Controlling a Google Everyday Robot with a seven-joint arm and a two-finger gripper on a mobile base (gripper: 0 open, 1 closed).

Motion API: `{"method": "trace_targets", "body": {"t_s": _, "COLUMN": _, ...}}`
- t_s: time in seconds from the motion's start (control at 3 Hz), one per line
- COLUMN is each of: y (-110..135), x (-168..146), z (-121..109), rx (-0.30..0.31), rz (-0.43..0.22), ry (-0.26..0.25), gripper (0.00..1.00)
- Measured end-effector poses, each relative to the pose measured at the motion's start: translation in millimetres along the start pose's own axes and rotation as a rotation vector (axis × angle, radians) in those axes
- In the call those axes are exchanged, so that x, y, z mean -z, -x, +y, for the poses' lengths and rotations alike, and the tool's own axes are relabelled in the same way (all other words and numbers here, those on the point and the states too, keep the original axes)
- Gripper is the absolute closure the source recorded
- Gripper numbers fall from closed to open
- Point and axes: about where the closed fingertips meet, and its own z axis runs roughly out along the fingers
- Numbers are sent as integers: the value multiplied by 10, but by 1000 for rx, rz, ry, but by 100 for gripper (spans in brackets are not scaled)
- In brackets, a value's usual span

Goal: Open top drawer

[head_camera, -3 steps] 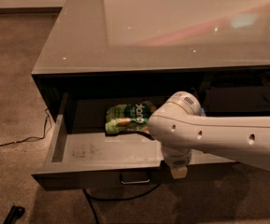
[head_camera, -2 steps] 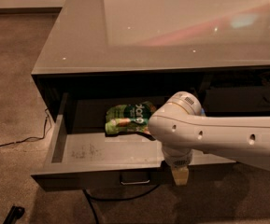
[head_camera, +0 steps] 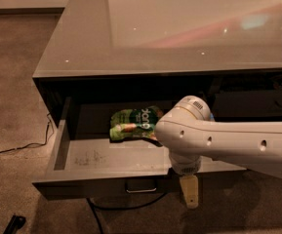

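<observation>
The top drawer (head_camera: 82, 186) is pulled well out from under the grey counter, showing a scuffed grey floor and sides. Its dark front carries a small metal loop handle (head_camera: 141, 185) at the centre. A green snack bag (head_camera: 133, 124) lies at the back of the drawer. My white arm reaches in from the right across the drawer's right half. My gripper (head_camera: 191, 194) hangs below the wrist, in front of the drawer front and a little right of the handle, apart from it. Only one pale finger (head_camera: 191, 189) shows.
The glossy grey countertop (head_camera: 179, 28) overhangs the drawer. A second dark opening (head_camera: 257, 101) lies to the right under the counter. A black cable (head_camera: 23, 145) runs over the carpet at the left, another loops under the drawer, and a small black object (head_camera: 14, 224) lies at the bottom left.
The gripper has opened wider in front of the drawer front. The drawer and the snack bag have stayed put.
</observation>
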Motion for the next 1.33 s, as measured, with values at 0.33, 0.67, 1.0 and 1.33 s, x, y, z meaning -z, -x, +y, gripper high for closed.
{"method": "trace_targets", "body": {"t_s": 0.33, "y": -181, "x": 38, "z": 92, "rx": -42, "rz": 33, "ry": -7, "gripper": 0}}
{"method": "trace_targets", "body": {"t_s": 0.67, "y": -381, "x": 224, "z": 122, "rx": -89, "rz": 81, "ry": -53, "gripper": 0}}
{"method": "trace_targets", "body": {"t_s": 1.0, "y": -571, "x": 435, "z": 81, "rx": -134, "rz": 129, "ry": -103, "gripper": 0}}
{"method": "trace_targets", "body": {"t_s": 1.33, "y": -708, "x": 645, "z": 6, "rx": -171, "rz": 186, "ry": -165, "gripper": 19}}
